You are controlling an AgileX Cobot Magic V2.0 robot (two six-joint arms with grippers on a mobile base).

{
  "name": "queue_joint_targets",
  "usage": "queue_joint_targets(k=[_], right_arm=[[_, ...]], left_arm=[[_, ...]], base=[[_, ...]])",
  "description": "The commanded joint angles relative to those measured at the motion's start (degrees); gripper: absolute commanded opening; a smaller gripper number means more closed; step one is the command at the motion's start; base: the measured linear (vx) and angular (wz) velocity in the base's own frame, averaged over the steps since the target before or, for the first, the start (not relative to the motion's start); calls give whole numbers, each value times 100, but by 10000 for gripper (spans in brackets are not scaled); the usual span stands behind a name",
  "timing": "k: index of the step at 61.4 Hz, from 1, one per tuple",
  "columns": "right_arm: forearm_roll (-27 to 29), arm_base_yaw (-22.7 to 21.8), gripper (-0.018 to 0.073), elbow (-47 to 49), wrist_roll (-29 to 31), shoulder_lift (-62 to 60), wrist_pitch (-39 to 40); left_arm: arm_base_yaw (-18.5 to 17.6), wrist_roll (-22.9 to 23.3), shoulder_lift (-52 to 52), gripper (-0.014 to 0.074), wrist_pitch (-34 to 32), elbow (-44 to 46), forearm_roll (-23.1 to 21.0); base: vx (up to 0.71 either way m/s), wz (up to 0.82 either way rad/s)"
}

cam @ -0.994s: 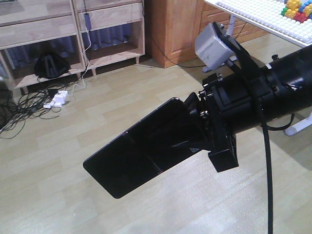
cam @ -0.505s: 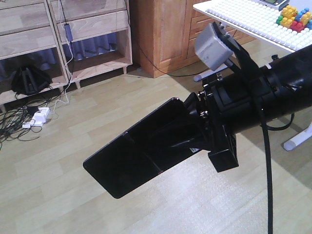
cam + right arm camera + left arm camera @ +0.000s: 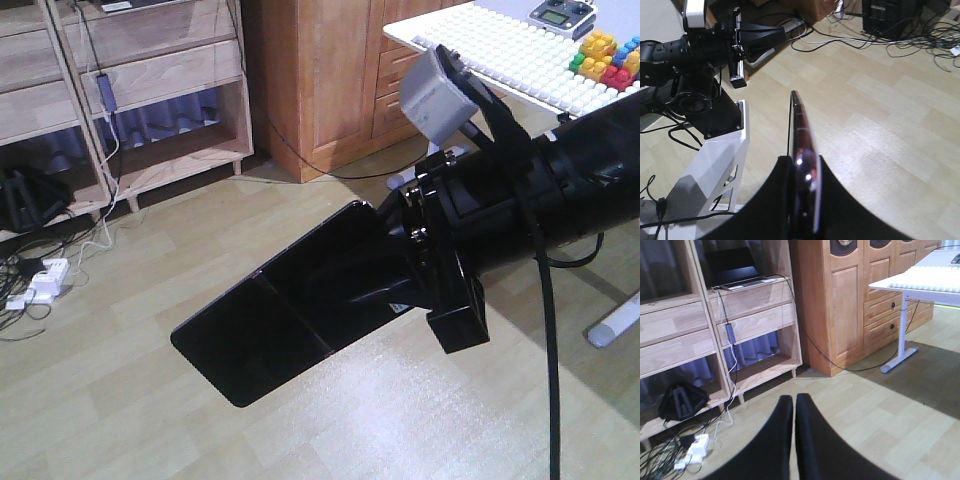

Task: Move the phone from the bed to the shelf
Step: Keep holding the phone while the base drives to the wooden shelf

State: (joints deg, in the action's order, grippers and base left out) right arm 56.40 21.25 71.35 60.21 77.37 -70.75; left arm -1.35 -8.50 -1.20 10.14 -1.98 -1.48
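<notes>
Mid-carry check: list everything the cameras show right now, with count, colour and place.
Phone: one, glossy black, in the right hand, over the floor.
Shelf: one, pale wood, ahead left.
Laptop: one, silver, open on the shelf.
Cabinet: one, orange-brown wood, right of shelf.
Table: one, white, far right.
Toy bricks: small pile, mixed colours, on the table.
Power strip: one, white, floor by shelf, among black cables.
Left hand: one, black, shut, empty.
Right hand: one, black, shut on the phone.

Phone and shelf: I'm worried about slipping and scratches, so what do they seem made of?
The phone looks like glossy black glass: it reflects light, and its edge looks like pinkish metal. The shelf looks like pale matte wood with visible grain; solid or veneer, I cannot tell.
</notes>
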Motion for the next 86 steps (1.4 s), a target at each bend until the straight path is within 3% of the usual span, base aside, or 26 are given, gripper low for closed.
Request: queue_joint_targets(k=[1,86], right_arm=[[437,-10,-3,144,3,-187,-284],[437,-10,-3,144,3,-187,-284]], left_arm=[[8,33,-33,1,-412,132,-52],[8,33,-33,1,-412,132,-52]], base=[[35,-8],[36,1]])
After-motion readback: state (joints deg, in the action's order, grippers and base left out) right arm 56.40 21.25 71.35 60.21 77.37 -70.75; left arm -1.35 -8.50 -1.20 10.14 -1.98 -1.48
